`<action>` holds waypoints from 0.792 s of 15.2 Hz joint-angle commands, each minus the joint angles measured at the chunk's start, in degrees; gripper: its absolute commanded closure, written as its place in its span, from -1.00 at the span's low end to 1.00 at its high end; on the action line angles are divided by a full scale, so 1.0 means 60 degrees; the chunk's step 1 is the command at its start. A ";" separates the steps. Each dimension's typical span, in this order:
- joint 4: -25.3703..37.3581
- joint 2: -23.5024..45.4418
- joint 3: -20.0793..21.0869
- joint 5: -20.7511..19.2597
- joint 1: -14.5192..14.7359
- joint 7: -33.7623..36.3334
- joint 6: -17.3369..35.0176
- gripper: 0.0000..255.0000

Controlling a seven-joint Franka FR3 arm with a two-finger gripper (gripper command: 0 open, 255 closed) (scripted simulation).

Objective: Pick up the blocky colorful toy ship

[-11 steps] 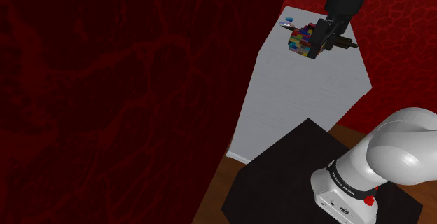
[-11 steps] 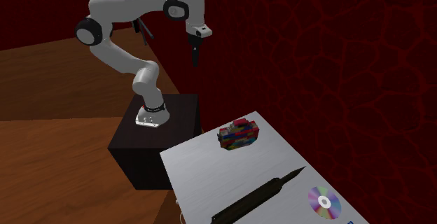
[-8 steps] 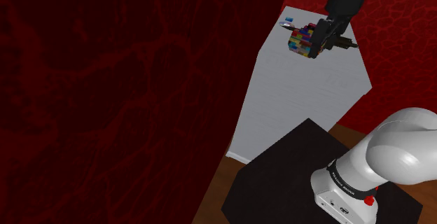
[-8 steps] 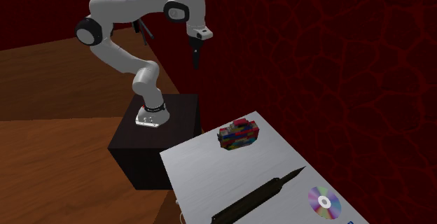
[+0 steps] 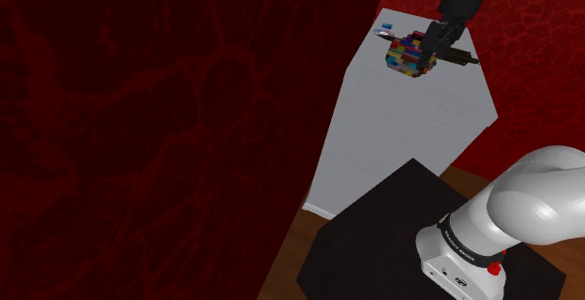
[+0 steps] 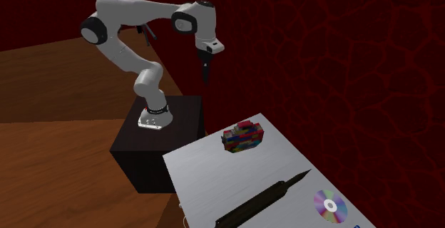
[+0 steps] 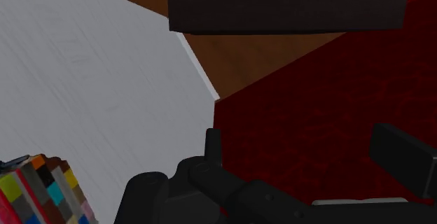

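The arm has just swung out and dipped, so the gripper now hangs closer above the toy ship, which sits untouched on the counter. Fingers are spread apart and hold nothing. The approach is underway; I judge the descent comes next.

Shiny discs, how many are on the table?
1. The disc lies on the white table beside the long black tool, apart from the toy ship.
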 commanded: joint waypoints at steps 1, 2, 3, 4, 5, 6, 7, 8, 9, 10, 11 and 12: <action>0.0145 0.0444 -0.0420 -0.0199 -0.0123 -0.0423 0.0382 -1.00; 0.0252 0.0659 -0.0609 -0.0269 -0.0175 -0.0618 0.0526 -1.00; 0.0370 0.0882 -0.0799 -0.0328 -0.0222 -0.0813 0.0669 -1.00; 0.0499 0.1114 -0.0989 -0.0377 -0.0263 -0.1008 0.0809 -1.00; 0.0639 0.1355 -0.1177 -0.0413 -0.0301 -0.1206 0.0947 -1.00; 0.0790 0.1604 -0.1365 -0.0437 -0.0335 -0.1405 0.1081 -1.00; 0.0952 0.1861 -0.1551 -0.0448 -0.0368 -0.1608 0.1213 -1.00; 0.1124 0.2127 -0.1737 -0.0444 -0.0397 -0.1814 0.1340 -1.00; 0.1308 0.2400 -0.1922 -0.0427 -0.0422 -0.2023 0.1462 -1.00; 0.1502 0.2682 -0.2107 -0.0395 -0.0445 -0.2236 0.1579 -1.00; 0.1707 0.2972 -0.2290 -0.0346 -0.0466 -0.2453 0.1691 -1.00; 0.1924 0.3271 -0.2472 -0.0281 -0.0486 -0.2676 0.1797 -1.00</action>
